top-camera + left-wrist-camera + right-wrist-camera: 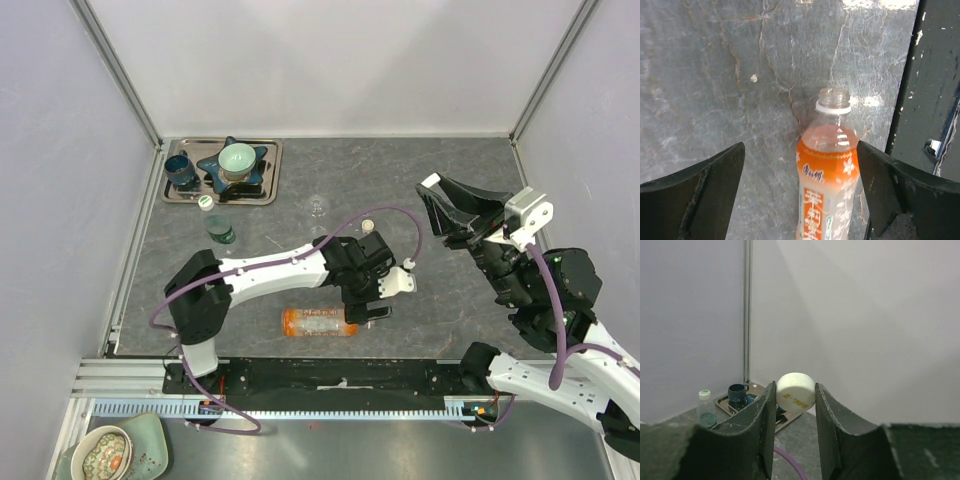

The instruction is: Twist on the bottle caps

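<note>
We see a grey table with a matte, veined, stone-like surface, and at its far left corner a shallow rectangular tray of brushed metal. The tray carries a dark blue cup and a star-shaped blue dish with a pale green bowl sitting in it. Near the front edge the orange bottle lies on its side. It is smooth translucent plastic with a glossy orange label printed with white flowers, and its threaded neck is open above a white collar ring. The left gripper hangs over it, its dark wedge-shaped jaws spread wide to either side of the bottle's shoulders without touching it. Just in front of the tray the green-tinted bottle stands upright with a white-and-green top on its neck. The smaller clear bottle stands near the middle of the far half of the table, so transparent that we can make out little of its form. Near it, a loose round cream cap rests on the stone surface. The right gripper is raised above the right side of the table, its rubbery black jaws drawn narrow and pinching another cap, a smooth cream disc with faint yellow printing.
</note>
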Controlling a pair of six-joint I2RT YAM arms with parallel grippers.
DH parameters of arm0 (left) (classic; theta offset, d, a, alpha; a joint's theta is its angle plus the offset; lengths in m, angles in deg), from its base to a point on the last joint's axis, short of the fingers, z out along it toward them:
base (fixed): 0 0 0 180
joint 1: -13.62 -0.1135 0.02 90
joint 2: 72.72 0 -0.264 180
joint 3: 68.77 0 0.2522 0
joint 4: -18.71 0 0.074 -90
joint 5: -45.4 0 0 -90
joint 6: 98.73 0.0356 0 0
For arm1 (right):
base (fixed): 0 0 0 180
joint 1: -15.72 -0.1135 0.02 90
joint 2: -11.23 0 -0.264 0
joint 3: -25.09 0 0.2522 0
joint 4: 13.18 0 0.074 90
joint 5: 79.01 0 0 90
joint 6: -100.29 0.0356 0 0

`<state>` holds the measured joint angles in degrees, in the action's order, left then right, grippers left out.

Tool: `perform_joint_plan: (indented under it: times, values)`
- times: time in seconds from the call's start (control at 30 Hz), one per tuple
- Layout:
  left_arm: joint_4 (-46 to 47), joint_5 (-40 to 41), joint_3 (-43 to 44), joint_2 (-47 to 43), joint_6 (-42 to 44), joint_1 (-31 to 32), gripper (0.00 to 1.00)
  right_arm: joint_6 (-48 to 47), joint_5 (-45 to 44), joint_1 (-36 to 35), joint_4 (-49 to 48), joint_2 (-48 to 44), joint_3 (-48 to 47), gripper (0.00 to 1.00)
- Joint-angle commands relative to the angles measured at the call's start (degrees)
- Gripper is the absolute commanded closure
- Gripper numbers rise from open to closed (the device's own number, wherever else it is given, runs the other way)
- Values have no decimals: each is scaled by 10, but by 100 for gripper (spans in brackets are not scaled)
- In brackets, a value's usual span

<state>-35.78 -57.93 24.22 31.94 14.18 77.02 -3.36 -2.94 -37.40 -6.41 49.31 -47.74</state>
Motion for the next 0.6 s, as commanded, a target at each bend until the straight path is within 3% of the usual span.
perform_joint_plan:
  times: [0.0,0.17,0.33,0.57]
  values:
    - [-16,39,-2,-96,5,2,1,9,4,-2,18,4,-35,64]
    - [-73,48,-72,-177,-13,2,1,11,10,-1,30,17,-46,63]
    - [-78,0,-179,-237,-23,3,1,13,15,-2,31,31,-51,63]
    - [-42,31,-240,-213,-9,3,1,24,28,-1,34,41,-61,63]
